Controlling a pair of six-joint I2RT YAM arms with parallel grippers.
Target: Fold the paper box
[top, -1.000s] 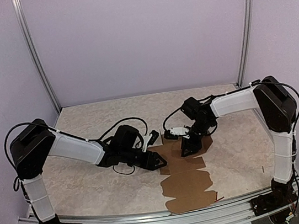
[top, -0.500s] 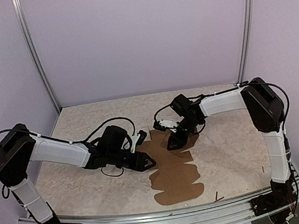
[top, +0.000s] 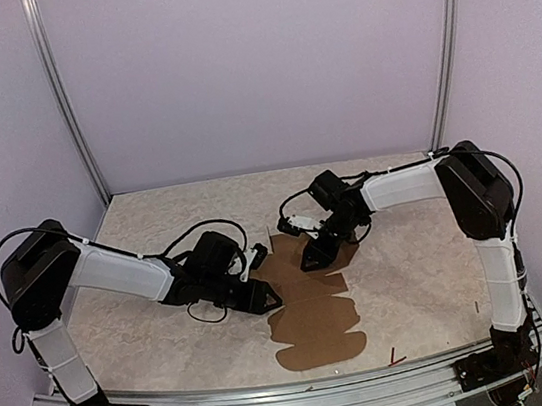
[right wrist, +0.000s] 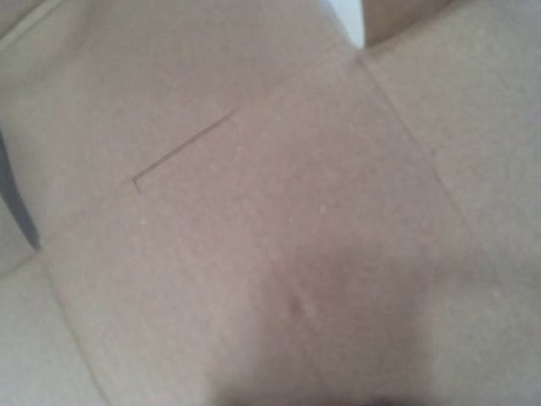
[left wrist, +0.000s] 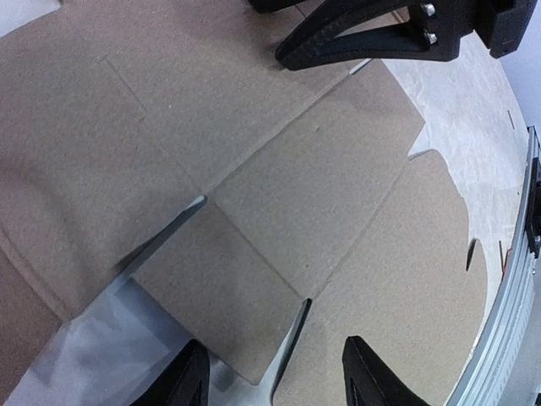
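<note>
**A:** Nearest to us, what lies by the near rail [top: 227,396]?

**B:** The paper box [top: 317,328], a flat die-cut sheet. It runs across the table [top: 152,220] from just beside that rail toward the middle. One small panel at the far end already stands upright.

**A:** And next out?

**B:** The left gripper [top: 264,300], low at the sheet's left edge. Its jaws stand partway apart around the corner of a side flap [left wrist: 224,309] and grip nothing.

**A:** How is this step done well?

**B:** I would get one finger beneath that flap and raise it along its scored crease, not across it. The sheet must be pinned meanwhile, or it will likely slide.

**A:** Farther still?

**B:** The right gripper [top: 311,256] appears to bear down on the far panels. I cannot tell how wide its jaws stand.

**A:** What does each view add?

**B:** The left wrist view alone shows the flap lifted slightly, with a shadow beneath it. Only the overhead view gives the whole outline. The right wrist view offers blurred cardboard and a short slit [right wrist: 182,152], but no fingers.
</note>
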